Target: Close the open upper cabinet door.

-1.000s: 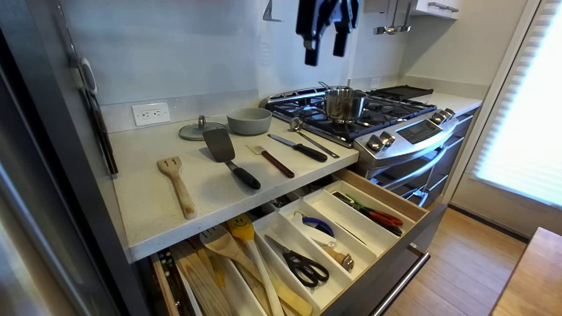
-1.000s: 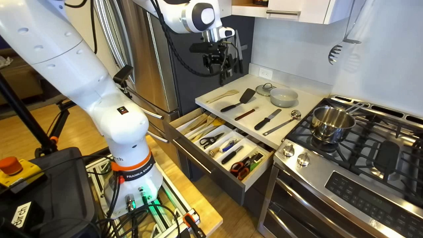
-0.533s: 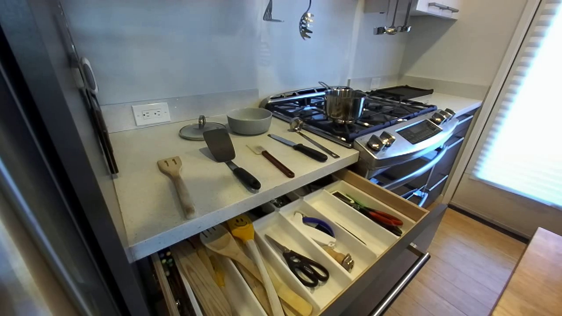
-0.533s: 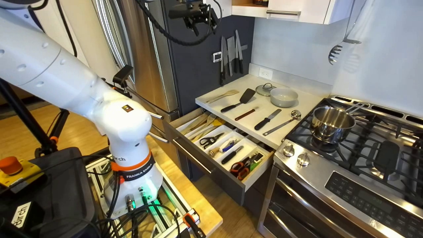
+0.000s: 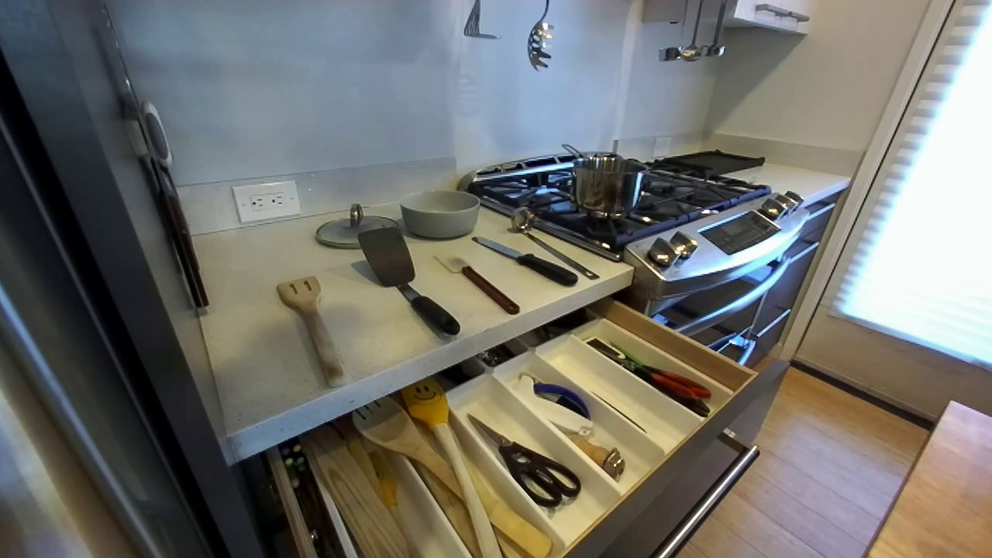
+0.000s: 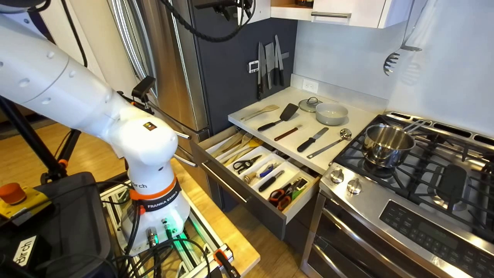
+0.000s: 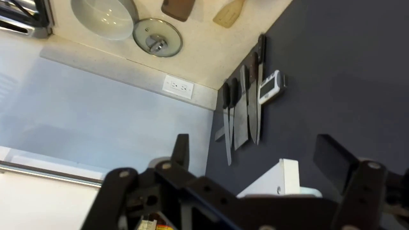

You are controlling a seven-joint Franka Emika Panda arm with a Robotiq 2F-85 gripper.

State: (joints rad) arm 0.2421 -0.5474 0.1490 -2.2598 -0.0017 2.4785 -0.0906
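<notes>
Black and two-fingered, your gripper has its jaws apart. Between them, the wrist view shows you the open white cabinet door.

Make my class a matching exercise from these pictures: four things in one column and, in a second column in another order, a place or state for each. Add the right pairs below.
Column 1
1. Metal pot
2. Robot's fingers
3. Black-handled scissors
4. White gadget with a screen

Column 2
A. On the dark panel, beside the knives
B. In the open drawer
C. On the stove
D. Spread apart

Right pairs: 1-C, 2-D, 3-B, 4-A
</notes>
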